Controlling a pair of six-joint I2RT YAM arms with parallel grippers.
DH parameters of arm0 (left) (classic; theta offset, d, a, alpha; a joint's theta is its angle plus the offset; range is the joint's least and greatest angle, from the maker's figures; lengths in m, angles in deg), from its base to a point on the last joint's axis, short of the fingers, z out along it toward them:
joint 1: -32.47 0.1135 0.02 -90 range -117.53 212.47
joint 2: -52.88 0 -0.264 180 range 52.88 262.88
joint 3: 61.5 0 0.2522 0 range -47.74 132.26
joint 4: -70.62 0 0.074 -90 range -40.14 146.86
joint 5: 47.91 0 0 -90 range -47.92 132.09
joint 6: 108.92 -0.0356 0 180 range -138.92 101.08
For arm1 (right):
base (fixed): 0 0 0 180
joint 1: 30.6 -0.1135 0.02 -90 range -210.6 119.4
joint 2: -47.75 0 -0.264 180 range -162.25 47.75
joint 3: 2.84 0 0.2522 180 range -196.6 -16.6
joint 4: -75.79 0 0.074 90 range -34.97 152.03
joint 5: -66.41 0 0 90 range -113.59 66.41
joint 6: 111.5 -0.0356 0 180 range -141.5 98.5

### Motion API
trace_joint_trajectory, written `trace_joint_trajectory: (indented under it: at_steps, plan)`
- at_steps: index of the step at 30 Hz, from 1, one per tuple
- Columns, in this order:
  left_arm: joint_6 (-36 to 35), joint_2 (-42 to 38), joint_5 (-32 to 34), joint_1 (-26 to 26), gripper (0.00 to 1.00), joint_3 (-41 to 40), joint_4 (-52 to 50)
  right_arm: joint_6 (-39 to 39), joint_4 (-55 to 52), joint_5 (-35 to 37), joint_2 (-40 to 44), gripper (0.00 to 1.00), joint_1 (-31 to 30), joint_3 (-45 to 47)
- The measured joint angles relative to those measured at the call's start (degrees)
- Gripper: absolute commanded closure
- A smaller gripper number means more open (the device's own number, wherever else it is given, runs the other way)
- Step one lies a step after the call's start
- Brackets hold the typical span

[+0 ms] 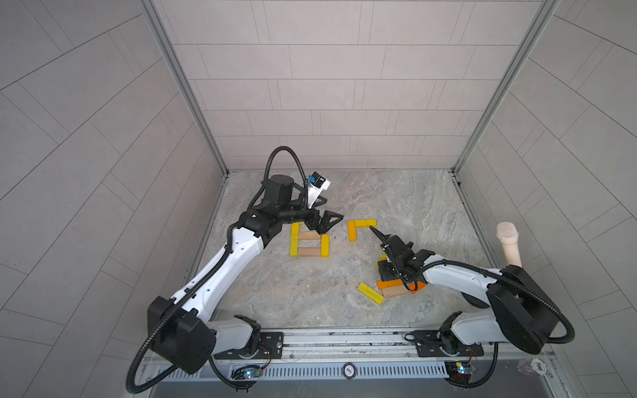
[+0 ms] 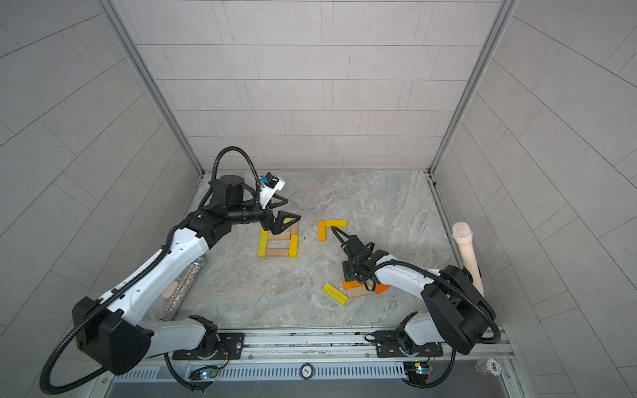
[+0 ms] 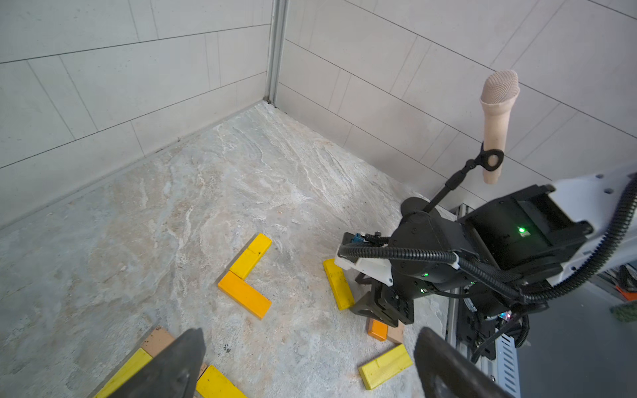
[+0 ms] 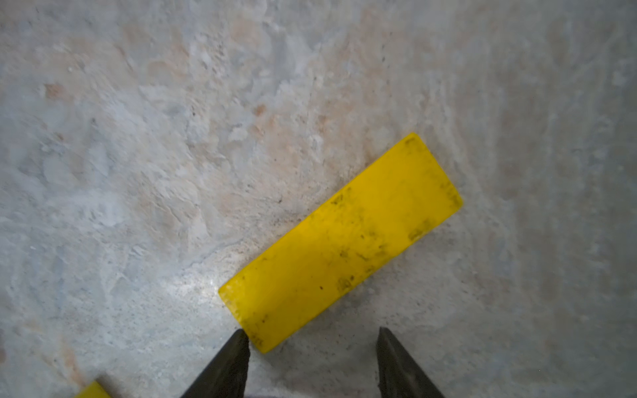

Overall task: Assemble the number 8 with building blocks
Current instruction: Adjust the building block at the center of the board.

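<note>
Walls (image 1: 310, 86): pale grey tiles close me in on the far, left and right sides, with metal posts (image 1: 185, 86) in the two far corners.
Bench (image 1: 396, 196): a flat, matt, stone-look top, marbled grey and beige.
Rail (image 1: 344, 339): a metal strip along the near edge, carrying both my arm bases.
Beige microphone (image 1: 509, 246): upright in a black clip stand (image 3: 451, 182) by the right wall.
Glittery microphone (image 2: 188, 279): lying at the left, mostly under my left arm.
The number 8 (image 1: 309, 236): left of centre, with yellow sides and tan crossbars. The lower loop is closed; the upper loop is partly hidden by my left hand.
Loose building blocks (image 1: 370, 293): a near-right heap of yellow, orange and tan, partly under my right arm.
Corner pair: orange bar (image 1: 351, 231) and yellow bar (image 1: 365, 223) touch in an L, right of the 8 and apart from it.
Left hand (image 1: 335, 208): over the 8's upper part, fingers spread wide, holding nothing.
Right hand (image 4: 312, 332): low at the yellow bar, fingers partly apart with nothing between them. One fingertip (image 4: 238, 348) is at the bar's corner; whether it touches I cannot tell.
</note>
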Motion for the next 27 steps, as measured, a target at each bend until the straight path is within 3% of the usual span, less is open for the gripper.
trace_joint_trajectory:
  at_steps: [10,27]
  plan:
    - [-6.2,0.0,3.5,-4.0,0.0,0.0,-6.8,-0.6,2.3,-0.6,-6.5,0.43,-0.3,-5.9]
    - [-7.1,0.2,6.9,-4.8,0.0,0.0,-8.4,2.4,0.7,1.1,-10.1,0.43,-0.5,-12.9]
